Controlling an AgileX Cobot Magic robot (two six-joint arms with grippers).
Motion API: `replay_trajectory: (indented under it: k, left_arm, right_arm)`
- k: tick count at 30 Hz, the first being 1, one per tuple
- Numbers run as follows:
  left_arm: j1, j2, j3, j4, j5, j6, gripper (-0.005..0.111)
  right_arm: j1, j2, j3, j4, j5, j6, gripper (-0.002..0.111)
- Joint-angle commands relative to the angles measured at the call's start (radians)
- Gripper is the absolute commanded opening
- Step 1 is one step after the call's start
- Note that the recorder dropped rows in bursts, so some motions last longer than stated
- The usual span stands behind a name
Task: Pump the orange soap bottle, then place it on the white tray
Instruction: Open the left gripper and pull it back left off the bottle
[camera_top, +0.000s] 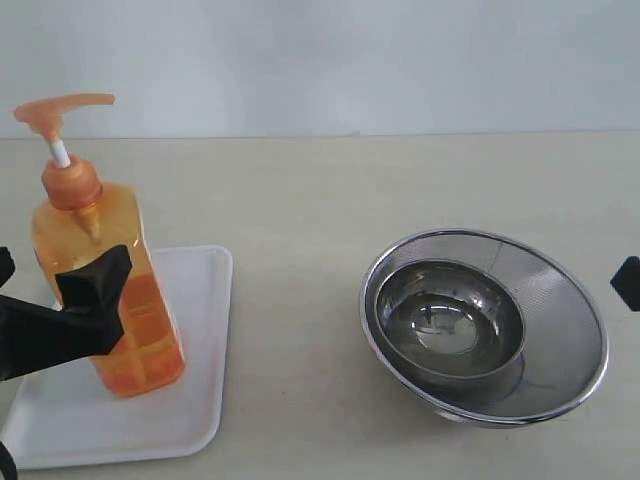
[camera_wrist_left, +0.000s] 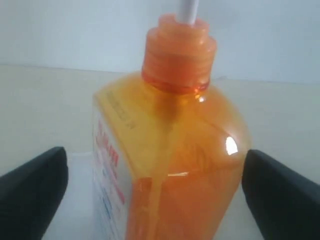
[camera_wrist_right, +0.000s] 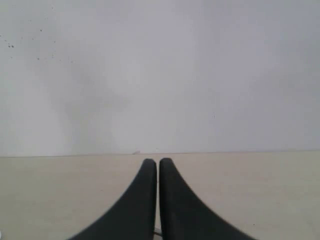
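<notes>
The orange soap bottle (camera_top: 105, 290) stands upright on the white tray (camera_top: 190, 400) at the left, its pump head (camera_top: 60, 108) raised on the white stem. My left gripper (camera_top: 62, 280) is open around the bottle's body. In the left wrist view the bottle (camera_wrist_left: 180, 165) fills the space between the two black fingers (camera_wrist_left: 35, 190); tray shows in the gap on one side, and the other finger lies close against the bottle's edge. My right gripper (camera_wrist_right: 158, 165) is shut with nothing in it, over bare table. Only a black tip of it (camera_top: 627, 282) shows at the right edge.
A round steel mesh bowl (camera_top: 560, 300) with a smaller steel bowl (camera_top: 450, 320) inside it sits right of centre. Beige tabletop (camera_top: 300, 200) lies between tray and bowls, and a pale wall stands behind.
</notes>
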Motion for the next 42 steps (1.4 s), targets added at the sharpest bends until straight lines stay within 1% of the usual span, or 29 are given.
replay_trajectory:
  k: [1, 7, 10, 13, 14, 17, 19, 20, 21, 22, 27, 33, 38, 42]
  left_arm:
    - [-0.003, -0.043, 0.006, -0.022, 0.004, 0.026, 0.086]
    - [-0.003, -0.137, 0.006, -0.020, 0.129, 0.074, 0.086]
    - [-0.003, -0.191, 0.006, -0.020, 0.163, 0.096, 0.086]
    - [-0.003, -0.250, 0.010, -0.022, 0.185, 0.128, 0.078]
    - [-0.003, -0.274, 0.014, -0.022, 0.198, 0.140, 0.072]
    - [-0.003, -0.344, 0.029, -0.022, 0.256, 0.152, 0.047]
    - [-0.003, -0.394, 0.047, -0.022, 0.288, 0.156, 0.025]
    - [-0.003, -0.419, 0.056, -0.022, 0.300, 0.156, 0.018]
    - [-0.003, -0.443, 0.064, -0.022, 0.313, 0.155, 0.008]
    - [-0.003, -0.462, 0.070, -0.014, 0.321, 0.155, 0.004]
    - [-0.003, -0.546, 0.091, 0.063, 0.385, 0.133, 0.005]
    - [-0.003, -0.558, 0.091, 0.063, 0.391, 0.133, 0.005]
    - [-0.003, -0.558, 0.091, 0.063, 0.455, 0.113, 0.005]
    - [-0.003, -0.558, 0.091, 0.063, 0.442, 0.113, 0.005]
  right_arm:
    - [0.002, 0.000, 0.001, -0.004, -0.009, -0.003, 0.000]
    - [0.002, 0.000, 0.001, -0.004, -0.009, -0.003, 0.000]
    - [0.002, 0.000, 0.001, -0.004, -0.009, -0.003, 0.000]
    - [0.002, 0.000, 0.001, -0.004, -0.009, -0.003, 0.000]
    - [0.002, 0.000, 0.001, -0.004, -0.009, -0.003, 0.000]
    - [0.002, 0.000, 0.001, -0.004, -0.009, -0.003, 0.000]
    - [0.002, 0.000, 0.001, -0.004, -0.009, -0.003, 0.000]
    - [0.002, 0.000, 0.001, -0.004, -0.009, -0.003, 0.000]
    - [0.002, 0.000, 0.001, -0.004, -0.009, -0.003, 0.000]
    - [0.002, 0.000, 0.001, -0.004, -0.009, -0.003, 0.000]
    - [0.002, 0.000, 0.001, -0.004, -0.009, -0.003, 0.000]
    - [0.002, 0.000, 0.001, -0.004, -0.009, -0.003, 0.000]
    - [0.002, 0.000, 0.001, -0.004, -0.009, -0.003, 0.000]
    - [0.002, 0.000, 0.001, -0.004, -0.009, -0.003, 0.000]
